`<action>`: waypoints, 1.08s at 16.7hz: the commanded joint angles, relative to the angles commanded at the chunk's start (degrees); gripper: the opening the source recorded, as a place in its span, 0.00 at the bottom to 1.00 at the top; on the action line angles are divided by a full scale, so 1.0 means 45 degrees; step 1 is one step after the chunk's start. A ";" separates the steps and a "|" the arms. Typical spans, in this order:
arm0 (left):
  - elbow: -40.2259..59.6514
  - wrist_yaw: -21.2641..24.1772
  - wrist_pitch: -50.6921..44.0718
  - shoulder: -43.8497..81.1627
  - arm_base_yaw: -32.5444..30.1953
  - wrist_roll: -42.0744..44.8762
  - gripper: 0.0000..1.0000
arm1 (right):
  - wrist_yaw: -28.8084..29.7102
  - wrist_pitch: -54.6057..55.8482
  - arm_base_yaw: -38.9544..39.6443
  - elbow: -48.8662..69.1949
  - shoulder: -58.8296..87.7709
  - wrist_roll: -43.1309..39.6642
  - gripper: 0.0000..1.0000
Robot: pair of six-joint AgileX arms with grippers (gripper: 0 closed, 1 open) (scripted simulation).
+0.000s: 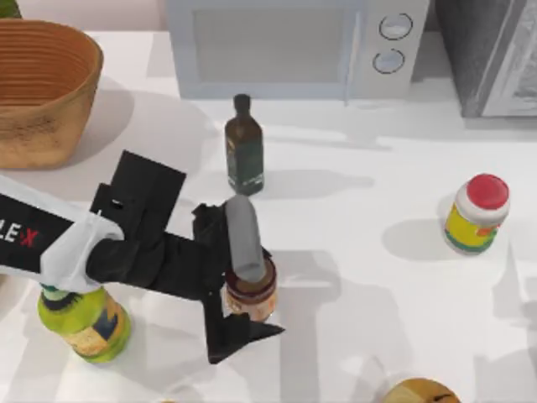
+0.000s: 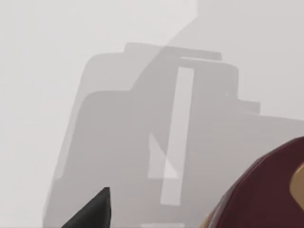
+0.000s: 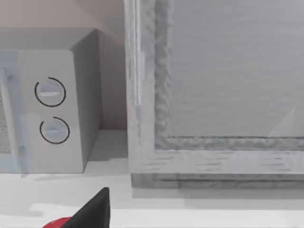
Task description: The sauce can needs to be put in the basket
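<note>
Reaching: left gripper [image 1: 239, 281] over table [image 1: 377, 319] near front centre, fingers spread
Can: sauce can [image 1: 250, 294] sits between the two fingers, one behind it, one in front; contact cannot be told
Left wrist: maroon can top [image 2: 266, 194] close at frame edge
Basket: one basket [image 1: 42, 88], far-left corner, well apart from can
Count: one can, two green bottles [image 1: 244, 147], one red-capped jar [image 1: 477, 214], one microwave [image 1: 294, 42]
Right gripper: finger tip [image 3: 90, 211] seen, spread or pressed cannot tell
</note>
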 joint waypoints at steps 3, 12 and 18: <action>0.0000 0.0000 0.0000 0.0000 0.0000 0.0000 0.70 | 0.0000 0.0000 0.0000 0.0000 0.0000 0.0000 1.00; 0.0000 0.0000 0.0000 0.0000 0.0000 0.0000 0.02 | 0.0000 0.0000 0.0000 0.0000 0.0000 0.0000 1.00; 0.0000 0.0000 0.0000 0.0000 0.0000 0.0000 0.00 | 0.0000 0.0000 0.0000 0.0000 0.0000 0.0000 1.00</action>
